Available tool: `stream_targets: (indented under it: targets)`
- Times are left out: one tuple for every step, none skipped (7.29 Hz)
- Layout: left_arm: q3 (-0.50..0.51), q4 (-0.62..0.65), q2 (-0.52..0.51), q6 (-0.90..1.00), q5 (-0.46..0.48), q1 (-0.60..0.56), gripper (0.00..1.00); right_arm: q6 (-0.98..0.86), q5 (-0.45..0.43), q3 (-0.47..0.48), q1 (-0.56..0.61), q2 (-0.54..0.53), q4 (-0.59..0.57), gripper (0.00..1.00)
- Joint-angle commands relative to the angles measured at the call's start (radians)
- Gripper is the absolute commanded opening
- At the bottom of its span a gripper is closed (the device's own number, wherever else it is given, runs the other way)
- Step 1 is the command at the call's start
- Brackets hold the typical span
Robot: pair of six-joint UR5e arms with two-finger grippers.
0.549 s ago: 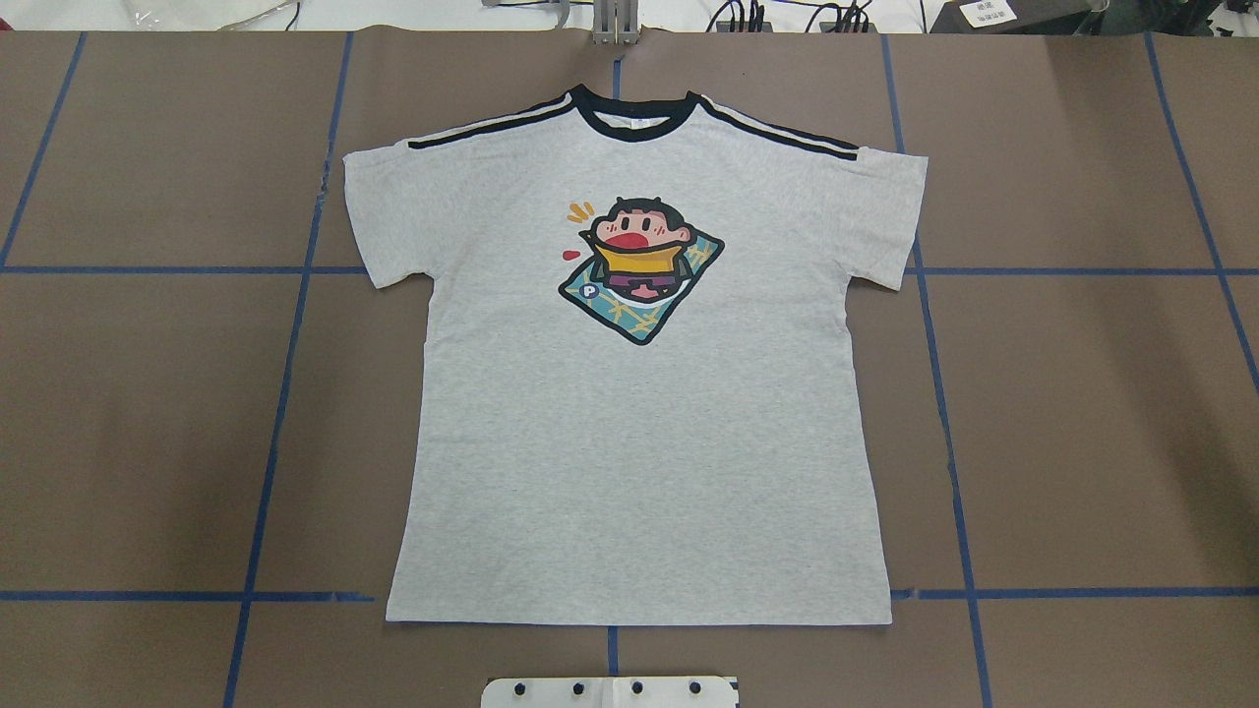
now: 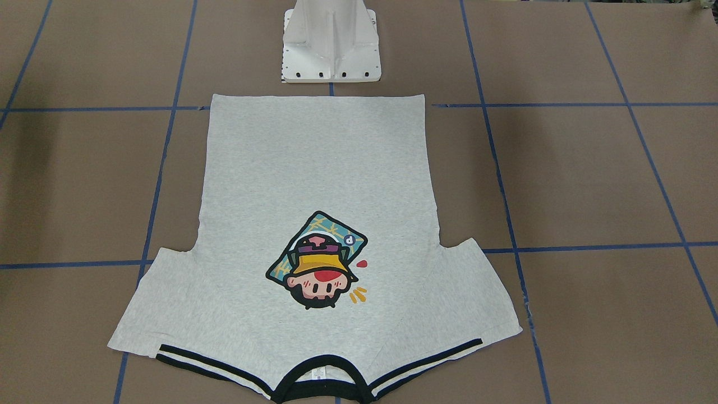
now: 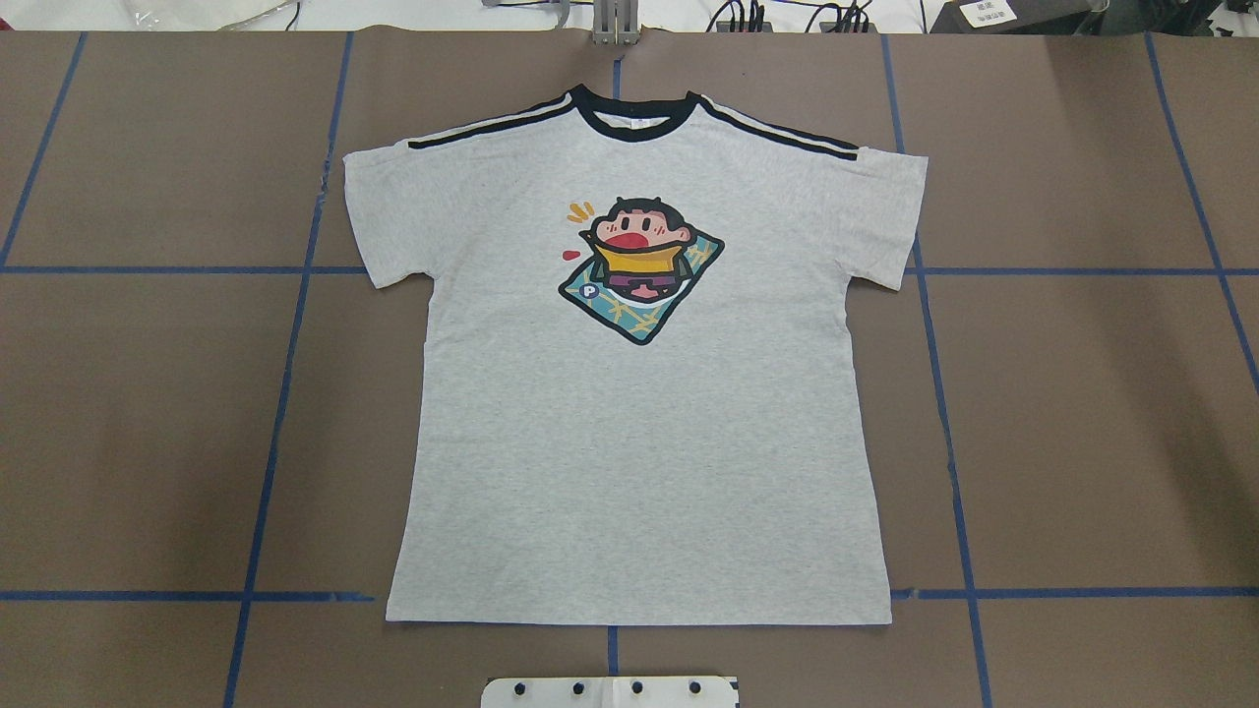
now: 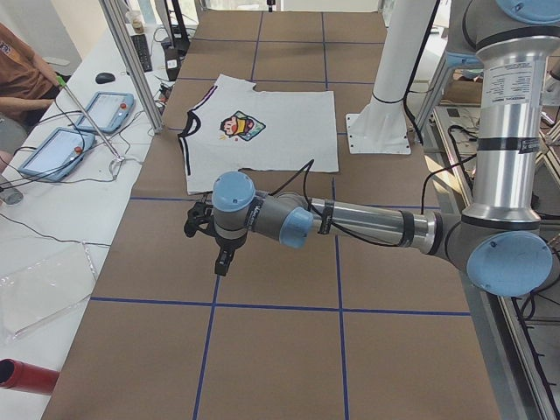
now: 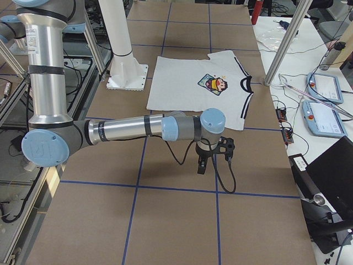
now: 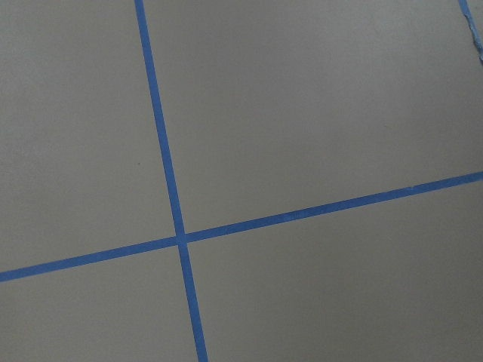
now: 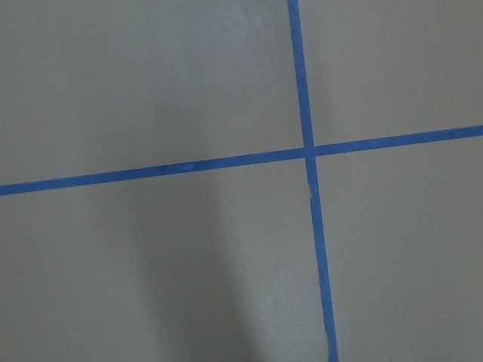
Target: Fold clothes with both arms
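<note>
Nothing has moved since the earlier frame. From overhead we see the T-shirt (image 3: 639, 442) lying flat, print up, on the brown tabletop (image 3: 1082, 393), with its collar (image 3: 634, 123) at the far edge and its hem near the base (image 3: 610, 691). Front-facing, we find the shirt spread out, sleeves to both sides. From the left end, the left arm (image 4: 367, 223) reaches out low over the tabletop, well apart from the shirt; we cannot tell how its jaws stand. From the right end, the right arm (image 5: 127, 128) reaches out likewise, and again we cannot tell whether its jaws are apart or together. Both wrist views show us only tabletop and crossing blue tape (image 6: 162, 151).
</note>
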Motion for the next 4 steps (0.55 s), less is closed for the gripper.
stream_targets:
  targets:
    - [0.013,-0.005,0.002,0.000,-0.008,0.003,1.00,-0.002,0.003,0.005,0.000,0.000,0.002,1.00]
    - [0.008,-0.007,0.005,-0.003,-0.011,0.003,1.00,-0.002,0.003,0.013,-0.003,-0.002,0.000,1.00]
    - [0.013,-0.007,0.006,-0.003,-0.011,0.003,1.00,0.002,0.018,0.021,-0.009,-0.001,0.027,1.00]
    - [0.007,-0.008,0.005,-0.003,-0.014,0.003,1.00,0.010,0.085,0.013,-0.018,-0.002,0.069,1.00]
